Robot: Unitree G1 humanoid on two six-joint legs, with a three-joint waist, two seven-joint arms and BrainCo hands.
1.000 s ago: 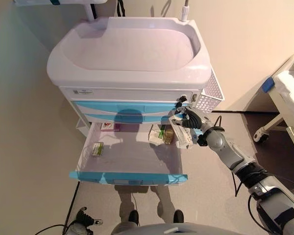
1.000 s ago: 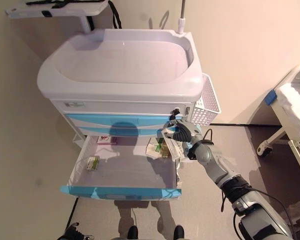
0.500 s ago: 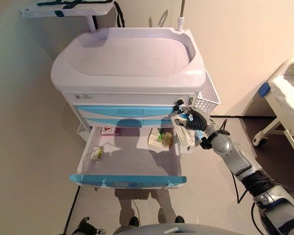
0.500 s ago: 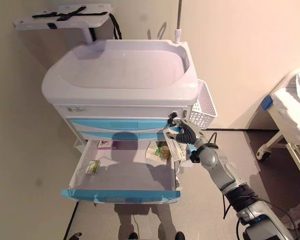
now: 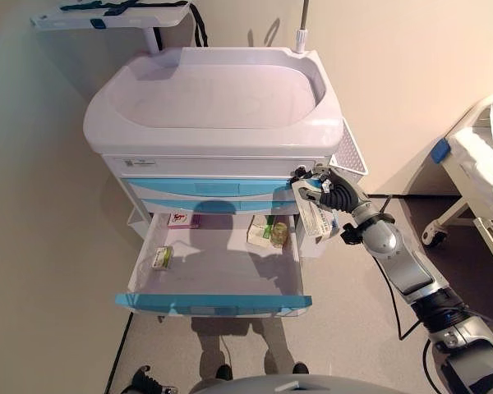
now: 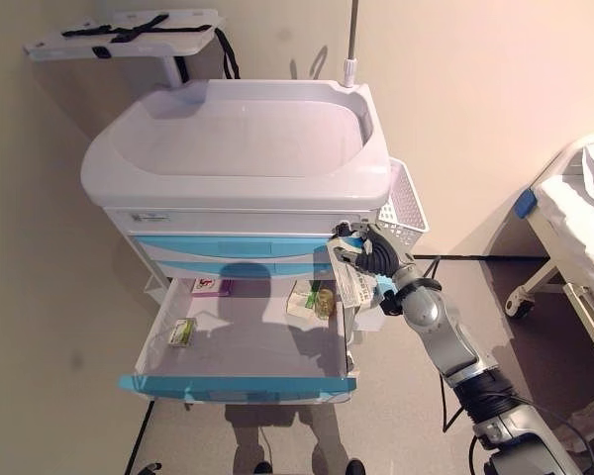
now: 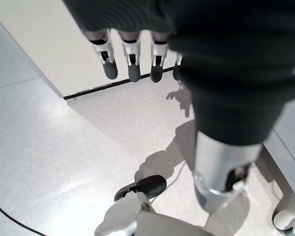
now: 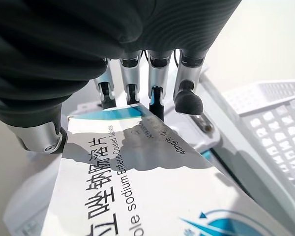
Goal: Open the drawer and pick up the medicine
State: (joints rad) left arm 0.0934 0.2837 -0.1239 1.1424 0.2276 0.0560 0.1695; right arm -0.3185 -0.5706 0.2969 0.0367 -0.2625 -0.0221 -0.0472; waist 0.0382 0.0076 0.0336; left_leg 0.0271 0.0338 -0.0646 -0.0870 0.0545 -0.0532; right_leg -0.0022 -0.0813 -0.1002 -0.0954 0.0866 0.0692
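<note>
The white medical cart (image 5: 222,123) has its bottom blue-fronted drawer (image 5: 214,300) pulled open. My right hand (image 5: 335,195) is shut on a white and blue medicine box (image 5: 315,215), held at the drawer's right side, level with the cart's closed upper drawers. The box fills the right wrist view (image 8: 152,191) under my curled fingers (image 8: 187,101). Inside the drawer lie a small green box (image 5: 162,258) at the left, a red and white box (image 5: 181,218) at the back, and packets with a bottle (image 5: 269,232) at the back right. My left hand (image 7: 137,44) hangs open over the floor.
A white mesh basket (image 5: 348,159) hangs on the cart's right side, just behind my right hand. A bed (image 5: 485,164) with a wheeled frame stands at the right. A tray arm (image 5: 107,12) sits behind the cart. Walls close in behind and at the left.
My right hand has lifted the medicine box up and slightly right, from the drawer's edge to the level of the upper drawers. The camera has tilted, shifting the whole scene.
</note>
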